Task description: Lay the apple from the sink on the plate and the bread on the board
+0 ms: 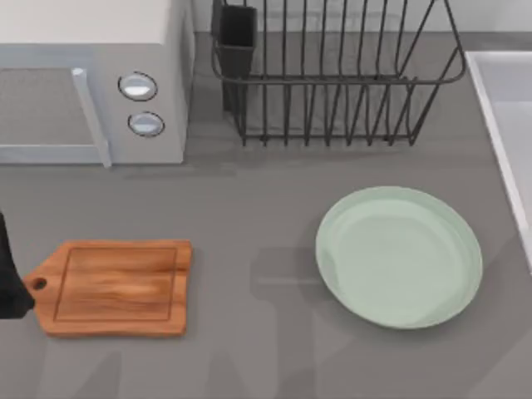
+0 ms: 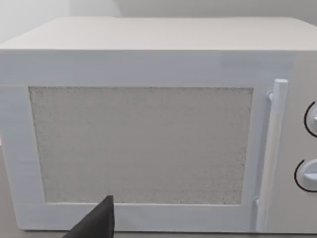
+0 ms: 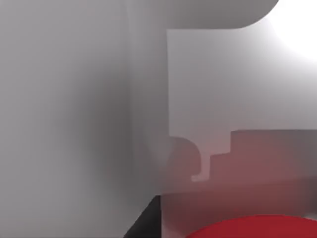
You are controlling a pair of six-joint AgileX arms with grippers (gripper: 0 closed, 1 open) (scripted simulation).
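The red apple [image 3: 252, 229] lies in the pale grey sink [image 3: 74, 124], very close under my right wrist camera. A dark piece of my right gripper [image 3: 146, 224] shows just beside it. In the top view the sink [image 1: 507, 108] runs along the right edge. The pale green plate [image 1: 399, 256] lies bare at the right of centre. The brown wooden board [image 1: 116, 287] lies bare at the front left, handle pointing left. My left arm [image 1: 8, 283] is at the left edge by that handle. A dark tip of my left gripper [image 2: 96, 223] faces the microwave door. The bread is out of view.
A white microwave [image 1: 91, 83] with its door shut stands at the back left; its handle [image 2: 275, 148] and two knobs are on its right side. A black wire dish rack [image 1: 332, 75] stands at the back centre. Grey counter lies between board and plate.
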